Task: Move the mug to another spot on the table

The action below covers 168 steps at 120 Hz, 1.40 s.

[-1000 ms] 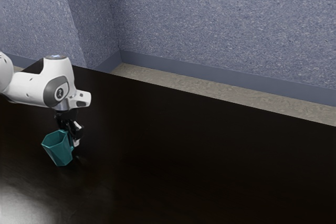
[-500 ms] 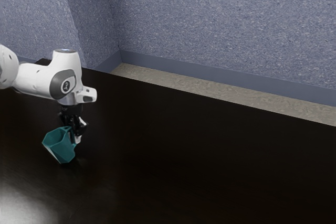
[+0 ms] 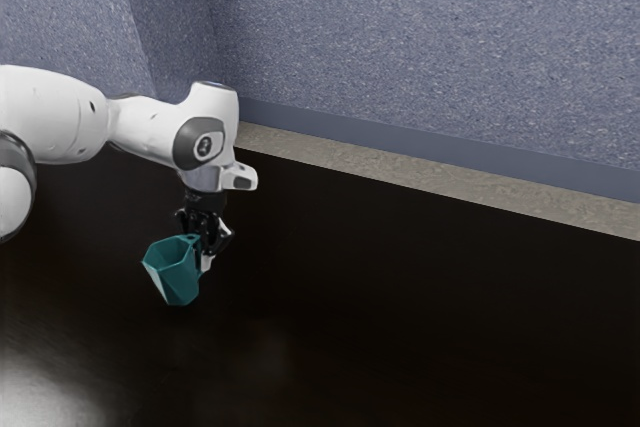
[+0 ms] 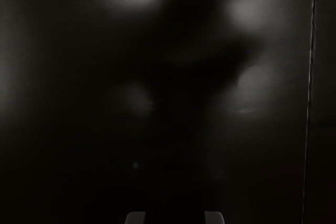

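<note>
A teal faceted mug [image 3: 173, 269] hangs tilted above the dark table [image 3: 400, 307], its handle held by my black gripper [image 3: 204, 246], which is shut on it. The white arm reaches in from the exterior view's left, with the hand pointing down over the mug's handle on the side toward the exterior view's right. In the wrist view the glossy black tabletop [image 4: 168, 98] lies below the hand with soft light reflections.
The table's far edge [image 3: 420, 187] runs diagonally along a tan floor strip and a blue-grey wall. A bright glare patch [image 3: 40, 397] lies on the tabletop at the exterior view's lower left. Open dark tabletop extends toward the exterior view's right.
My arm has carried the mug toward the exterior view's right and slightly up, away from where it rested. The mug stays gripped and tilted.
</note>
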Each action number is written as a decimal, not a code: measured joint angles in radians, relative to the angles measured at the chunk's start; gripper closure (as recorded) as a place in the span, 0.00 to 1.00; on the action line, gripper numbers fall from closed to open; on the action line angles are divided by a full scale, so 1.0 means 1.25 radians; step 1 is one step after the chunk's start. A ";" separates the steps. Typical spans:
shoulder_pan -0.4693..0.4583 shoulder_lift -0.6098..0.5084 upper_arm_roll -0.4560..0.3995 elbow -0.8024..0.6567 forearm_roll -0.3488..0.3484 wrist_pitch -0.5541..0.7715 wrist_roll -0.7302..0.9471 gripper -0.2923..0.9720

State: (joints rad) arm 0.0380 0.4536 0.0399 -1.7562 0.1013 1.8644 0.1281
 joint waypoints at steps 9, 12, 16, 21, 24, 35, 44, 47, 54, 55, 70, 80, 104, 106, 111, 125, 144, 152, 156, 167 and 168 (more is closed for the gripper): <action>-0.022 0.024 0.000 0.031 -0.010 -0.024 -0.020 0.77; -0.029 0.032 0.000 0.043 -0.013 -0.030 -0.027 0.77; -0.037 0.044 0.000 0.060 -0.016 -0.037 -0.035 0.77; -0.047 0.058 -0.001 0.081 -0.019 -0.046 -0.045 0.77; -0.052 0.065 -0.001 0.092 -0.021 -0.052 -0.051 0.77; -0.066 0.089 -0.002 0.119 -0.030 -0.066 -0.070 0.77; -0.072 0.101 -0.002 0.130 -0.034 -0.074 -0.083 0.77; -0.073 0.104 -0.002 0.132 -0.035 -0.076 -0.087 0.77; -0.078 0.111 -0.002 0.141 -0.038 -0.080 -0.096 0.77; -0.078 0.113 -0.002 0.143 -0.038 -0.081 -0.098 0.77; -0.086 0.137 -0.004 0.173 -0.044 -0.086 -0.114 0.78; -0.088 0.148 -0.010 0.184 -0.045 -0.088 -0.123 0.78; -0.088 0.166 -0.016 0.188 -0.050 -0.085 -0.140 0.76; -0.089 0.167 -0.016 0.188 -0.051 -0.085 -0.141 0.75; -0.090 0.167 -0.018 0.188 -0.055 -0.085 -0.143 0.67; -0.090 0.164 -0.019 0.192 -0.073 -0.083 -0.148 0.50; -0.081 0.077 -0.018 0.213 -0.088 -0.068 -0.152 0.36; -0.064 -0.014 -0.018 0.205 -0.091 -0.060 -0.144 0.33; -0.048 -0.066 -0.019 0.196 -0.097 -0.058 -0.139 0.32; 0.029 -0.203 -0.064 0.183 -0.110 -0.086 -0.125 0.29; 0.036 -0.213 -0.070 0.183 -0.110 -0.090 -0.124 0.29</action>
State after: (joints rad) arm 0.0833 0.1871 -0.0470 -1.5272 -0.0367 1.7523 -0.0271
